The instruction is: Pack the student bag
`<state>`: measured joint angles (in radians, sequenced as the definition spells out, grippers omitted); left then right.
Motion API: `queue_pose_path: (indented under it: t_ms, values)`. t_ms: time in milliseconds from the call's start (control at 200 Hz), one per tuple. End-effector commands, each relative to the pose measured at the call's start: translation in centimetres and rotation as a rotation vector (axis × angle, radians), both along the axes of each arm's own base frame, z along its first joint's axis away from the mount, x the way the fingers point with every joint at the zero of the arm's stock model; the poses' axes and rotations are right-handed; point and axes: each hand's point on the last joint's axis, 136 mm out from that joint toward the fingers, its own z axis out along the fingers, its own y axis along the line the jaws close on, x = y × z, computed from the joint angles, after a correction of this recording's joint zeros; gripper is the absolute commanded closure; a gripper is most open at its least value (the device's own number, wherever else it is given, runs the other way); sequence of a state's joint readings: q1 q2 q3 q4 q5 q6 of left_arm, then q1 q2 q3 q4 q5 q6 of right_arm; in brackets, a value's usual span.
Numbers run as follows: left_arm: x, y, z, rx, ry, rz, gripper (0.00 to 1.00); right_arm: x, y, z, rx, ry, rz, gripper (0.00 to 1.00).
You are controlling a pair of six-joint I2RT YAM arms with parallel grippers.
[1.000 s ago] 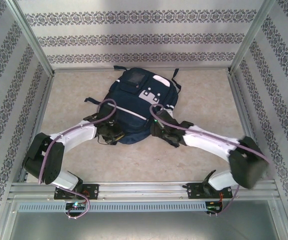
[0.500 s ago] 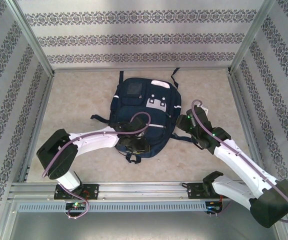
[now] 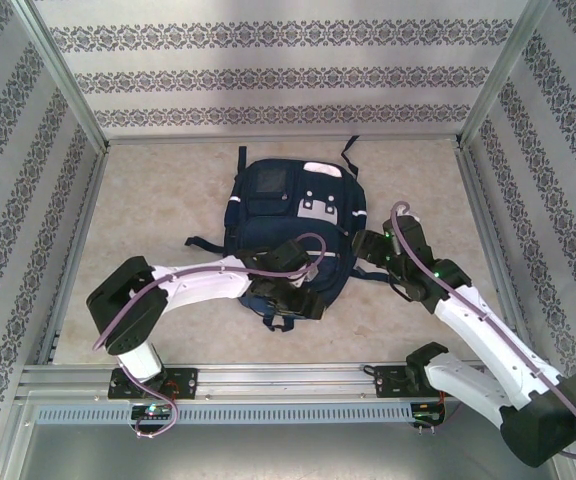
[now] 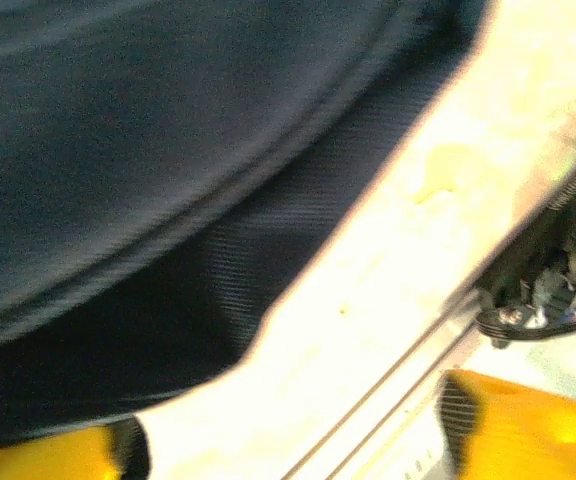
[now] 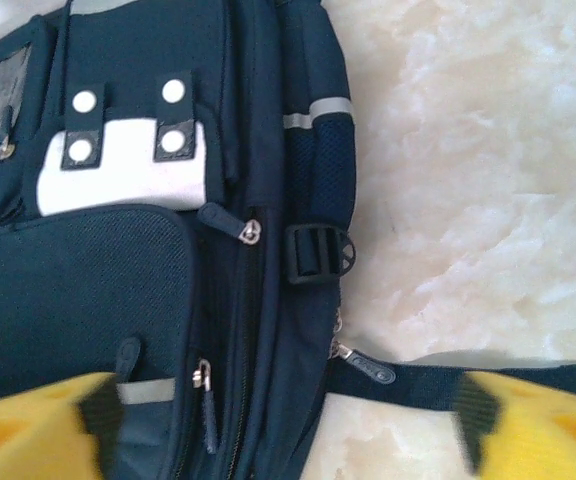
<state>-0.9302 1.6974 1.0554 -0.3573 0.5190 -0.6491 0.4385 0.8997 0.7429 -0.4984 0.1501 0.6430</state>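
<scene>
Student bag [image 3: 288, 210] flat on bench [image 3: 158, 200], centre of frame, front pockets up. Left hand [image 3: 290, 300] at bag's lower edge, fingers spread wide, holding nothing. Right hand [image 3: 366, 250] beside bag's right side, wide, empty.

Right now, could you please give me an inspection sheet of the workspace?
Surface: beige marbled table, bare around the bag.
Job's things: student bag lies flat at mid-table, front pockets up; one strap trails onto the table.
Clutter: nothing seen.
Grippers: left fingers spread open at the bag's near edge, nothing between them; right fingers spread open over the bag's right side, gripping nothing.
Cables: a purple cable loops above each wrist, left and right; neither looks caught on the bag.
Surroundings: patterned walls on three sides, metal rail at the near edge.
</scene>
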Motion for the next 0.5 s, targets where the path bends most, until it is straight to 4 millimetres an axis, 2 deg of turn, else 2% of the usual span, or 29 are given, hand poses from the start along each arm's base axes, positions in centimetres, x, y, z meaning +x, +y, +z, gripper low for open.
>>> queue_pose_path:
  t_ms: [0, 75, 145, 295, 365, 405, 445, 500]
  values:
    - [1.3, -2.2, 5.4, -0.198, -0.245, -0.11, 0.0, -0.3, -0.6, 2.9, -0.056, -0.083, 0.032, 0.02]
    - [2.5, -0.6, 9.8, -0.227, -0.417, -0.084, 0.01, -0.5, -1.6, 4.8, -0.095, -0.143, 0.012, 0.02]
    - [4.2, 2.5, 13.3, -0.174, -0.599, -0.017, 0.01, -0.4, -2.5, 6.7, -0.116, -0.212, -0.019, 0.02]
    - [10.8, 12.6, 19.9, 0.12, -1.06, 0.322, 0.01, 1.5, -3.9, 9.6, -0.201, -0.41, -0.085, 0.02]
    - [13.3, 16.3, 20.5, 0.246, -1.188, 0.37, 0.01, 2.8, -2.5, 9.8, -0.308, -0.537, 0.039, 0.02]
    - [14.6, 17.9, 19.6, 0.312, -1.222, 0.351, 0.01, 3.5, -2.2, 9.5, -0.368, -0.568, 0.071, 0.02]
    - [16.1, 20.3, 18.3, 0.377, -1.203, 0.414, 0.01, 4.1, -2.1, 8.8, -0.42, -0.578, 0.091, 0.02]
    - [18.1, 24.9, 16.2, 0.437, -1.113, 0.569, 0.01, 5.0, -1.4, 7.8, -0.446, -0.594, 0.142, 0.02]
